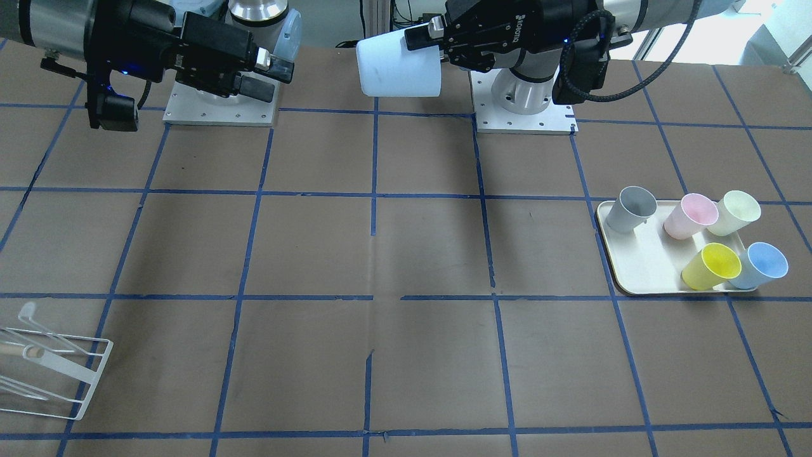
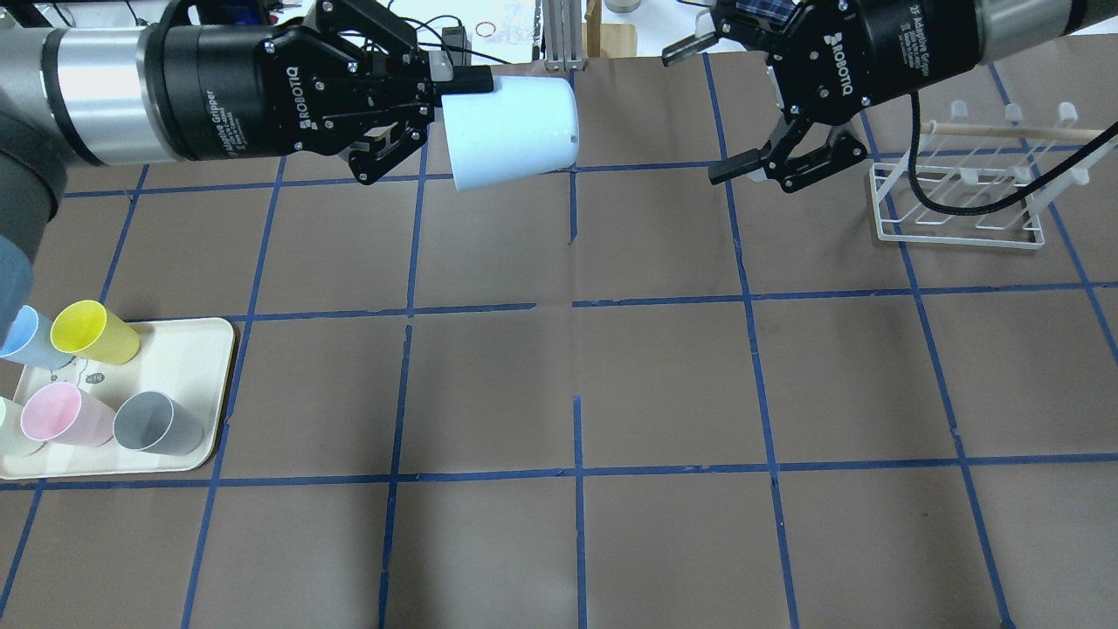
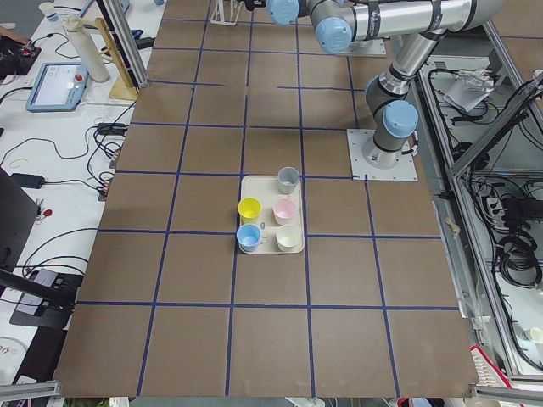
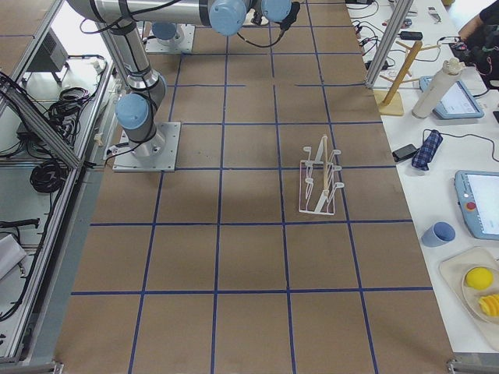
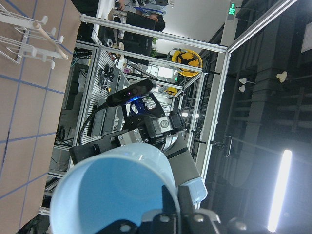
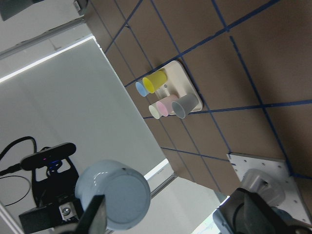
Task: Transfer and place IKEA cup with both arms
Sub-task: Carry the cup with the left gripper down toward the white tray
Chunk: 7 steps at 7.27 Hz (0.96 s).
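- Grippers: the left gripper [image 2: 454,92] pinches the rim wall of the IKEA cup [image 2: 511,131], with one finger along the outside. The right gripper [image 2: 703,112] faces it with its fingers spread wide and empty. Advance the right arm too far or off-axis and a finger will likely strike the cup base or the opposite gripper.
- Tray [image 2: 210,384]: it sits toward the tabletop's left end and carries a second blue cup [image 2: 22,336]. Do not mistake that one for the task cup.
- Rack [image 2: 961,231]: it stands near the operator-side edge, toward the right end. A tilted approach could knock it over.
- Cup: it hangs on its side in the air, about midway between the tabletop's left and right ends. It is well away from the robot-side edge. Release the left grip before the right fingers close and the cup will probably drop and roll.
- Rim hold: only one wall is gripped, so a sideways nudge may twist the cup loose.
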Each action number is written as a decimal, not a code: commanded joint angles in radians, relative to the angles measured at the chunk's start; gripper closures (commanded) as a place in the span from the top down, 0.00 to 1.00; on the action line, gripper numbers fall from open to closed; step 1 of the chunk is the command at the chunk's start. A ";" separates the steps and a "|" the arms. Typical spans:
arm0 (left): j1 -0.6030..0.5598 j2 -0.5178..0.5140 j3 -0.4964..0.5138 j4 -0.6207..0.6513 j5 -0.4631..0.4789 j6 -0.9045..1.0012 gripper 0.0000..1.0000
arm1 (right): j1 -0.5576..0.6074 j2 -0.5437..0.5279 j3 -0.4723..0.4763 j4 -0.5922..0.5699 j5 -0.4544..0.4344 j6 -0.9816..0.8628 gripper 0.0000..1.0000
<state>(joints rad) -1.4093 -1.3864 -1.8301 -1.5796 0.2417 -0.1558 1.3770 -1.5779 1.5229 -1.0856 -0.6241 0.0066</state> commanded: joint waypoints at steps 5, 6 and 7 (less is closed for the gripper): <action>0.084 0.009 0.035 -0.005 0.537 -0.007 0.00 | 0.146 0.133 0.003 -0.515 -0.716 0.116 1.00; 0.107 0.007 0.038 -0.014 0.623 0.002 0.00 | 0.161 0.145 -0.004 -0.554 -0.797 0.118 1.00; 0.124 0.006 0.041 -0.016 0.701 0.033 0.00 | 0.190 0.145 -0.012 -0.582 -0.840 0.116 1.00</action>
<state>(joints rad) -1.3087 -1.3790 -1.7939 -1.5906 0.8428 -0.1498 1.5352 -1.4405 1.5198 -1.6159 -1.3870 0.1227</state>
